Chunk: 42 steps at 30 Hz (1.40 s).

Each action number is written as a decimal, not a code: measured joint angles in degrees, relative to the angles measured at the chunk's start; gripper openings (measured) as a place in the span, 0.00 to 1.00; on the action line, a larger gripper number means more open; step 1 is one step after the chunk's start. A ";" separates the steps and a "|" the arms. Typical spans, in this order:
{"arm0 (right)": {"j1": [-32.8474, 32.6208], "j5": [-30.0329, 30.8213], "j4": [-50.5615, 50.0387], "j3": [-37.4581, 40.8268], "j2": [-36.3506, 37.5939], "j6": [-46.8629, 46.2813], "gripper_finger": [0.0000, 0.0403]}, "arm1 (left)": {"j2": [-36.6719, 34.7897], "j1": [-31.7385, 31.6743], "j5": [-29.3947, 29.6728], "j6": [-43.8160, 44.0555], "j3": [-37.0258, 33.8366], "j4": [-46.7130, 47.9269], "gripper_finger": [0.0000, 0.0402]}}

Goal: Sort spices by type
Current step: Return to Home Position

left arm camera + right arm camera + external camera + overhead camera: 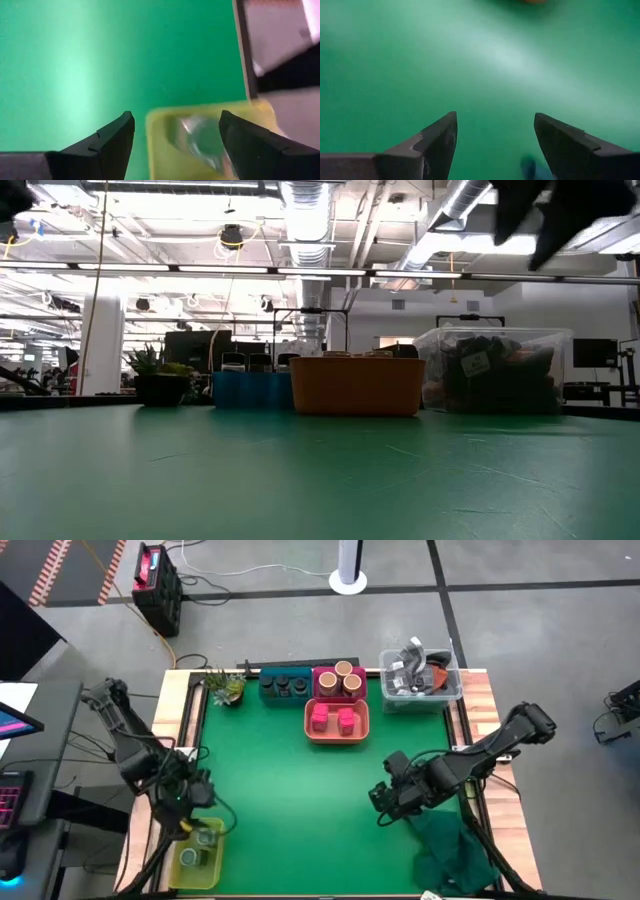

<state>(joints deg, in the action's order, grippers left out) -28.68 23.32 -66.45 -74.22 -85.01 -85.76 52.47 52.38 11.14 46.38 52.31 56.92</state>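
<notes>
Since every spice container in sight sits in a tray with its own kind, the sorting looks finished as far as the views show. The dark round jars (284, 686) stand in the long blue plastic tray (285, 671) at the far edge, and the tan-topped round jars (340, 680) fill the magenta plastic tray (318, 670) beside it. The pink square boxes (333, 720) lie in the orange plastic tray (337, 738) just in front, and the green-topped clear jars (200, 845) rest in the yellow plastic tray (216, 875) at the near left corner. No loose container shows on the green table mat (300, 800). The left gripper (200, 790) hangs close by the far end of the yellow tray, fingers spread wide with nothing between them. The right gripper (385, 798) hovers over bare mat on the near right, equally wide and empty. What is left, I judge, is only to bring both arms to rest. The clear plastic tub of grey clutter (420, 680) at the far right, the small potted plant (228, 688) and a crumpled dark green cloth (450, 850) take no part.
</notes>
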 joint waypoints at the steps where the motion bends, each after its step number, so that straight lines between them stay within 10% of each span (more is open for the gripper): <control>1: 0.15 1.56 0.66 0.00 0.46 0.74 0.72 | -0.13 -1.26 1.77 0.12 0.37 0.14 0.69; 12: 4.58 9.64 23.88 20.81 20.59 6.53 0.70 | -10.97 -22.52 12.93 -11.36 -5.39 -11.90 0.69; 22: 18.87 3.97 55.90 34.70 26.84 28.51 0.70 | -22.38 -39.12 9.79 -12.57 -20.69 -29.28 0.69; 30: 31.00 -8.52 66.11 39.29 32.14 40.19 0.70 | -28.96 -45.38 9.05 -13.63 -23.17 -30.79 0.60; 42: 36.26 -8.46 66.59 47.02 50.43 44.89 0.70 | -36.21 -47.03 13.91 -19.18 -23.14 -29.84 0.50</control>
<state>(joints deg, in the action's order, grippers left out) 7.58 14.86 0.13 -27.20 -34.58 -40.87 16.26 5.34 25.05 27.20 29.17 27.08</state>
